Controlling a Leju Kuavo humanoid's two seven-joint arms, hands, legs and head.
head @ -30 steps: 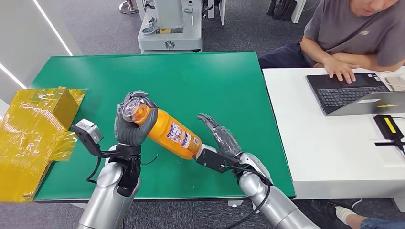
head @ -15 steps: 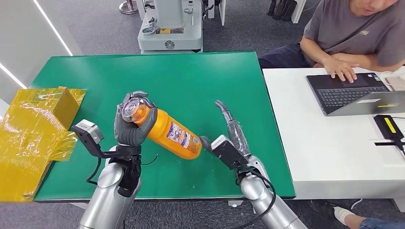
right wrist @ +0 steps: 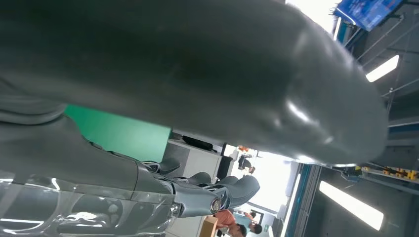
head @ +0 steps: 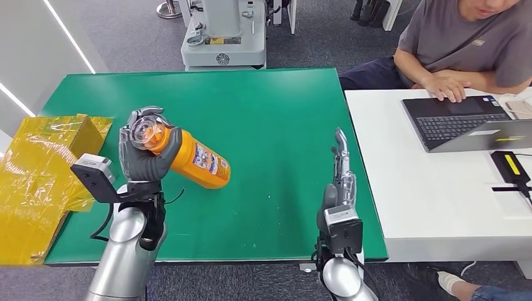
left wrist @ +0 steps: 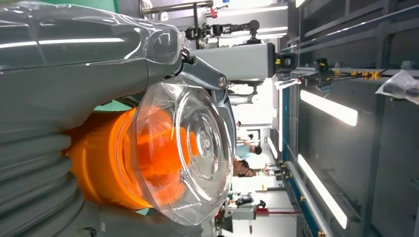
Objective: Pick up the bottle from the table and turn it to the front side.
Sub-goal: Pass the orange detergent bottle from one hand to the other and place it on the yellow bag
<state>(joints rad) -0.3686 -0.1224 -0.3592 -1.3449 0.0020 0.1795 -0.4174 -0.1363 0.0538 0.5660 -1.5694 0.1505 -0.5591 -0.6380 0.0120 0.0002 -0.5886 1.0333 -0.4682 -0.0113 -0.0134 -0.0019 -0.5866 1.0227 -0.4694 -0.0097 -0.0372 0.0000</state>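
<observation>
Your right wrist camera sits close behind the right hand [right wrist: 163,98]: its thick, glossy grey thumb [right wrist: 197,64] sweeps from nine o'clock toward three o'clock. At seven o'clock, darker fingers [right wrist: 197,195] extend straight and hold nothing. Between them, around eight o'clock, lies a patch of the flat green table surface [right wrist: 121,133]. At five o'clock, bright white ceiling light strips [right wrist: 351,205] glow.

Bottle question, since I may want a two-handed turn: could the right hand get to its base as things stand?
Probably yes: the right hand is open and apart from the bottle, which the left hand holds; only bare green table lies between.
</observation>
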